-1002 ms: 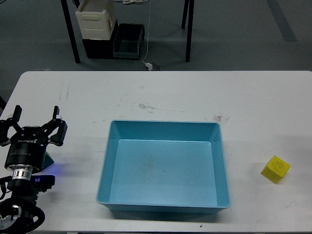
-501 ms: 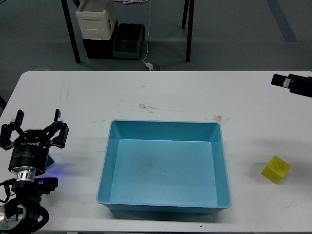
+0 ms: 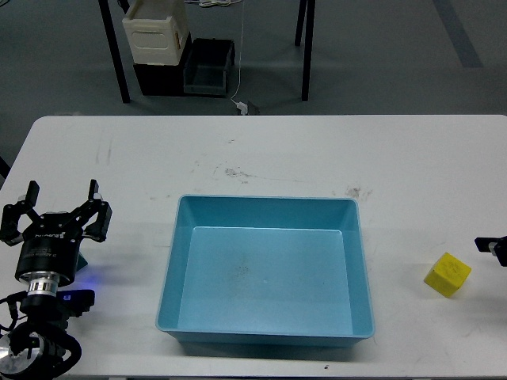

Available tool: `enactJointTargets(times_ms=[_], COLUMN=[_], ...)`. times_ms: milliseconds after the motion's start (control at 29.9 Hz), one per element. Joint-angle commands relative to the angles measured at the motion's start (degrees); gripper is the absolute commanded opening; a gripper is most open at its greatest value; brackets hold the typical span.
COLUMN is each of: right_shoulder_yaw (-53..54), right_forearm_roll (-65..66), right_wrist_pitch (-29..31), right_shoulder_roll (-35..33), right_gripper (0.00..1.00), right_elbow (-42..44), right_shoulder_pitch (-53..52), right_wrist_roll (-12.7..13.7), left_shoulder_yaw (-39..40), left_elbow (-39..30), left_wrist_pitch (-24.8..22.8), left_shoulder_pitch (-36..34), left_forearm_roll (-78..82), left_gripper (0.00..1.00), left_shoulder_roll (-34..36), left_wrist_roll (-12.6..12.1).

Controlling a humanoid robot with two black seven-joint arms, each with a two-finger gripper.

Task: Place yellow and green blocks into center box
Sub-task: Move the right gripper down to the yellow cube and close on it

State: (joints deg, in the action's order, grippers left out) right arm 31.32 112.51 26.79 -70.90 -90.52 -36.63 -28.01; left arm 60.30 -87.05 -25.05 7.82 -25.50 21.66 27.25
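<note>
The blue box [image 3: 265, 204] sits open and empty at the table's centre. A yellow block [image 3: 447, 274] lies on the table to its right. Only a small dark tip of my right gripper [image 3: 493, 246] shows at the right edge, just right of and above the yellow block, so I cannot tell how its fingers stand. My left gripper [image 3: 61, 207] is open at the left of the table, its fingers spread wide. A green block [image 3: 81, 259] is mostly hidden beneath it, with only a corner showing.
The white table [image 3: 261, 154] has a few smudges behind the box. On the floor beyond it stand a cream container [image 3: 156, 33] on a black bin [image 3: 207, 66], and dark table legs [image 3: 306, 47].
My right gripper has come into view, first at the upper right edge, and has dropped down beside the yellow block. My left gripper has sunk slightly over the green block.
</note>
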Motion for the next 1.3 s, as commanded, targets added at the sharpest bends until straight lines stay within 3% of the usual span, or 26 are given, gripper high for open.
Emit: enactJointTargets(times_ms=[0,334,701,935,1269], right_shoulder_yaw=[-2.14,-6.79,-21.91,-24.82,-27.71], right_forearm_roll=[0.16,6.4,6.67,6.49,6.58], right_wrist_pitch=[0.02,0.02,1.21,1.21,1.21], right_shoulder_roll=[0.5,7.09,13.59,18.43,19.14], right_gripper=[1.0,0.99,0.99,0.99,0.99], right_elbow=[0.25,5.08,10.71,13.96,14.23], right_shoulder_pitch=[-0.11,-1.07,-14.95,-16.46,-18.13], right_wrist_roll=[0.01,0.01,0.01,0.01,0.01], left_shoulder_yaw=[-0.1,-0.01,-0.01,-0.01,-0.01], left_elbow=[0.21,0.3,0.91,1.7,1.7], left_wrist_pitch=[0.0,0.09,0.09,0.0,0.0], left_shoulder_pitch=[-0.08,-0.08,-0.17,-0.08,-0.17], left_forearm_roll=[0.01,0.01,0.01,0.01,0.01], left_gripper=[1.0,1.0,1.0,1.0,1.0], left_shoulder_roll=[-0.74,-0.92,-1.88,-2.06,-2.06], left_wrist_roll=[0.0,0.0,0.0,0.0,0.0])
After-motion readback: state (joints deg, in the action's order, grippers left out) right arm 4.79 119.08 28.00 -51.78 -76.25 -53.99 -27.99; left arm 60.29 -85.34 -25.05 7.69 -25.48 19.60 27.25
